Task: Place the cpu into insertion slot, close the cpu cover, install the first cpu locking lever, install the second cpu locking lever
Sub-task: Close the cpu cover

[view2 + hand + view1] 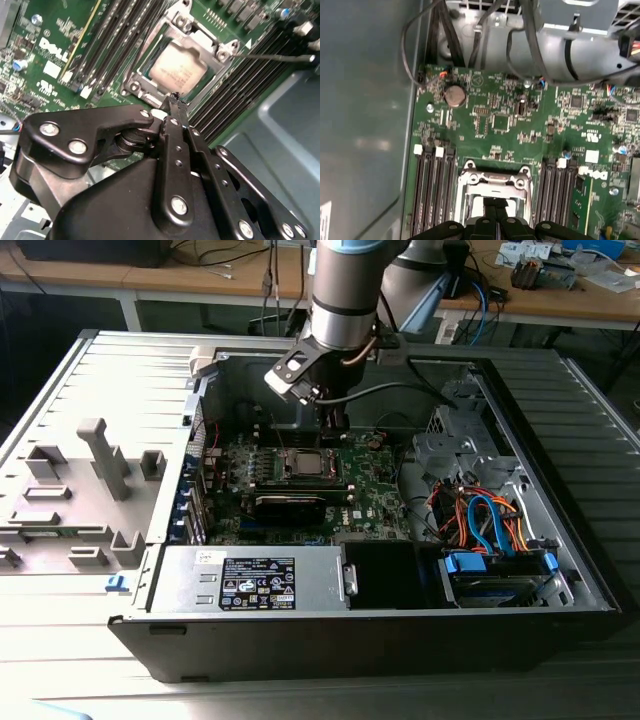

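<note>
the cpu (176, 69) is seen seated in the insertion slot (132, 89), framed by the cpu cover (192, 31). the gripper (175, 101) is pressed shut, empty, at the cover's edge. white print is carried by the green circuit board (485, 100), and a printed label (258, 583) by the open computer case (400, 635). wooden desks (150, 285) are seen behind.

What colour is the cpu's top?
The cpu is pale silver-grey; clearest in the second wrist view.
</note>
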You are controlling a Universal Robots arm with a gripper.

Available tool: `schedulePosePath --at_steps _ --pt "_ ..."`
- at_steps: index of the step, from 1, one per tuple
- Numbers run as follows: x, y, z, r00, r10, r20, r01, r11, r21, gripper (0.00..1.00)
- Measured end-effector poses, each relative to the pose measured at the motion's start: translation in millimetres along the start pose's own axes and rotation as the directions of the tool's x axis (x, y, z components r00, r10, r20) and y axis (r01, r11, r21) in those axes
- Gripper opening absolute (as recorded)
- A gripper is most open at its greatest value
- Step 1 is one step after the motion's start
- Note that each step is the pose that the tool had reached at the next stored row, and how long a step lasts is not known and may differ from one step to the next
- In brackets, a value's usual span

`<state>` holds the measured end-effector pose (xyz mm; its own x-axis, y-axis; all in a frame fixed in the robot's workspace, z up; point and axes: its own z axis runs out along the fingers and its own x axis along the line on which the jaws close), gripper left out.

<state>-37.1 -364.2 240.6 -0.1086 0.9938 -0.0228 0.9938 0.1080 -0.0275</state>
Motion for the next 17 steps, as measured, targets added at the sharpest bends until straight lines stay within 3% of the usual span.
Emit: schedulePosePath --at_steps 9,17 --pt "2.0 -17.3 6.1 1.0000 0.000 0.0000 0.000 1.0000 0.0000 0.11" --pt "3.2 -26.4 10.6 1.0000 0.000 0.0000 0.000 1.0000 0.0000 0.11"
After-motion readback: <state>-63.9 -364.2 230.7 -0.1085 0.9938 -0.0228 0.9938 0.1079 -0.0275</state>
